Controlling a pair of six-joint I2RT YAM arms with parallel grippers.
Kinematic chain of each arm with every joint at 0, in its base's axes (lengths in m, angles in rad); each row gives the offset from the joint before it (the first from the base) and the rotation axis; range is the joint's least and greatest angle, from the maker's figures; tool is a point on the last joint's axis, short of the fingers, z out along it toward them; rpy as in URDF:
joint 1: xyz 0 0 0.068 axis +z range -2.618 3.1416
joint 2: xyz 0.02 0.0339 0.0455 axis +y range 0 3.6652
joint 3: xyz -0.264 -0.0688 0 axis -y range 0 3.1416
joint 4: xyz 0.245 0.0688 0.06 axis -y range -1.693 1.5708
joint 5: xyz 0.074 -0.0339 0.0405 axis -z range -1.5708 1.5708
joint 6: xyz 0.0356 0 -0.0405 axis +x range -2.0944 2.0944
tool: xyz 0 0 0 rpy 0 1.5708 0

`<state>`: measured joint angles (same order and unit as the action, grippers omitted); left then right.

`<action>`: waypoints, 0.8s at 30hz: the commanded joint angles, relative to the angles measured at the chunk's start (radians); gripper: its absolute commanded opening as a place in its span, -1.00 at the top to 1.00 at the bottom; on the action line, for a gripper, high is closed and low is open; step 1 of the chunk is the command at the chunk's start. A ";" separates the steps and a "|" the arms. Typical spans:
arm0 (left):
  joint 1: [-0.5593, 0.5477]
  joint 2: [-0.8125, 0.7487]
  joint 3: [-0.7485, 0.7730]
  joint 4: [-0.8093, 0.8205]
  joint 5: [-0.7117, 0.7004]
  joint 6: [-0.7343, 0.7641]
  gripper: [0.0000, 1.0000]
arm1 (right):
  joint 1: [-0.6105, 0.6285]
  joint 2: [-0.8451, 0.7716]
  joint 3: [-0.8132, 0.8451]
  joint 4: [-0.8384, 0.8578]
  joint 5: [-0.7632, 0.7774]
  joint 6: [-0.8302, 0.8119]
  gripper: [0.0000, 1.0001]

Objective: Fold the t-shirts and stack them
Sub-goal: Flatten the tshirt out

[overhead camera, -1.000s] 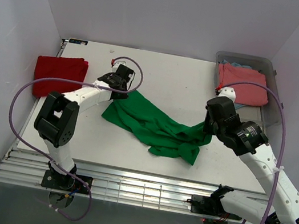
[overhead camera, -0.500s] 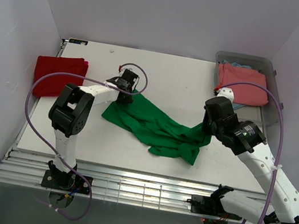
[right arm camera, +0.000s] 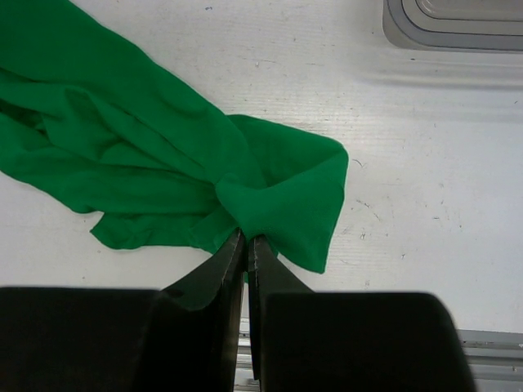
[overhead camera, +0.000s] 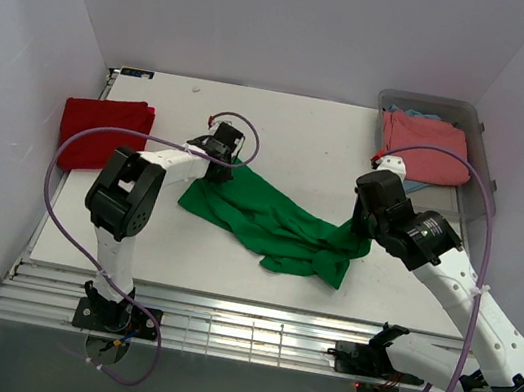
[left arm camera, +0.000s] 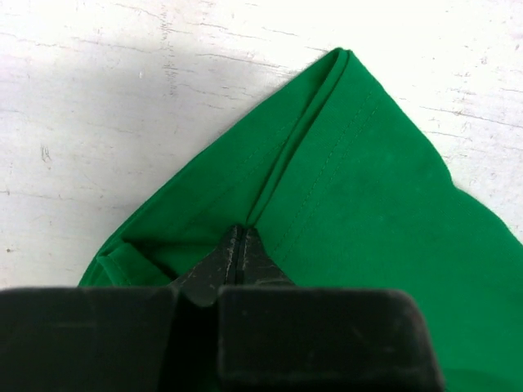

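Green t-shirt (overhead camera: 268, 219) lies crumpled mid-table, pinched at both ends: left gripper (left arm camera: 239, 245) clamped on its 10 o'clock corner, right gripper (right arm camera: 248, 245) clamped on a bunched fold at 3 o'clock. A folded red t-shirt (overhead camera: 103, 130) sits at 9 o'clock on the table (overhead camera: 304, 132); a salmon-pink t-shirt (overhead camera: 428, 149) lies in the bin (overhead camera: 480, 121) at 2 o'clock.

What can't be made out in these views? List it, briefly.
Top external: the light blue cloth in the grey bin, mostly covered by the salmon-pink t-shirt.
Right wrist: the bin's contents, cut off by the top edge.
Left wrist: most of the green t-shirt, cut off by the frame edges.
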<state>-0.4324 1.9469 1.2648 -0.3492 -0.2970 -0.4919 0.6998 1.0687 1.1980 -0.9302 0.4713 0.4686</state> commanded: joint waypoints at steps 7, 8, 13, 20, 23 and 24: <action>-0.003 -0.078 -0.018 -0.111 -0.050 -0.014 1.00 | 0.000 -0.004 -0.005 0.037 0.006 0.022 0.85; -0.003 -0.086 -0.012 -0.117 -0.045 -0.014 1.00 | 0.001 -0.004 -0.003 0.036 0.009 0.022 0.84; -0.003 -0.098 0.016 -0.142 -0.018 0.000 0.60 | 0.001 -0.001 -0.008 0.036 0.004 0.022 0.85; -0.003 -0.118 -0.011 -0.186 -0.005 -0.045 0.41 | 0.001 -0.013 -0.014 0.037 0.003 0.027 0.85; -0.005 -0.140 -0.030 -0.182 -0.005 -0.050 0.40 | 0.000 -0.019 -0.023 0.037 0.000 0.027 0.85; -0.005 -0.146 -0.031 -0.182 -0.004 -0.051 0.40 | 0.000 -0.021 -0.029 0.037 -0.002 0.030 0.85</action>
<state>-0.4343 1.8874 1.2446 -0.5087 -0.3096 -0.5240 0.6998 1.0683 1.1805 -0.9161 0.4675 0.4801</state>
